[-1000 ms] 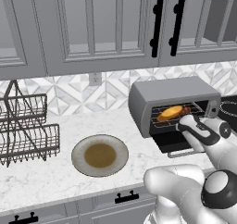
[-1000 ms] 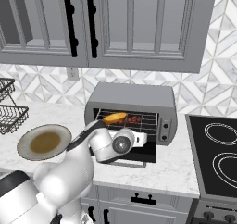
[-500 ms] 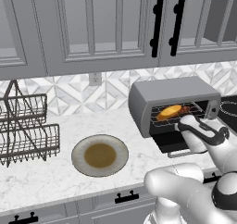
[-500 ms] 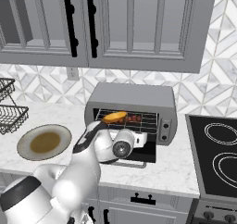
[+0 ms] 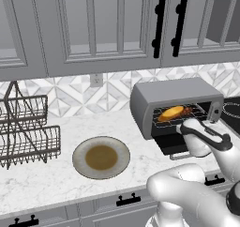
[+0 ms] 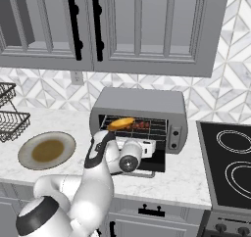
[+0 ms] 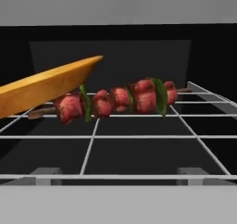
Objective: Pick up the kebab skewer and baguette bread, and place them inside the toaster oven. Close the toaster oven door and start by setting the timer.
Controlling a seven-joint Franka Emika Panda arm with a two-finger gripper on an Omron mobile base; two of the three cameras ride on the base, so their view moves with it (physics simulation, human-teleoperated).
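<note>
**Both foods on the oven rack, door not yet closed**

The kebab skewer (image 7: 115,100), a thin stick of red-brown meat chunks with green pieces between them, lies across the wire rack (image 7: 139,137) inside the toaster oven (image 6: 139,114). From the hand camera it sits straight ahead of the fingers, a little beyond them and clear of them. The baguette bread (image 7: 44,88), a golden-orange loaf piece, lies on the same rack to the left of the fingers' line, its far end overlapping the skewer's left part.

The gripper (image 6: 147,148) hovers just in front of the oven's open mouth, jaws spread wide and holding nothing.

The toaster oven door (image 5: 176,146) hangs folded down below the cavity, under the hand. To the left on the counter stands an empty plate (image 5: 101,157).

Judging from this, the loading step looks finished. The next move would call for drawing the hand back out of the opening, getting beneath the door's front edge or handle, swinging it up shut, then turning the timer knob (image 6: 174,131) on the right-hand panel.
</note>
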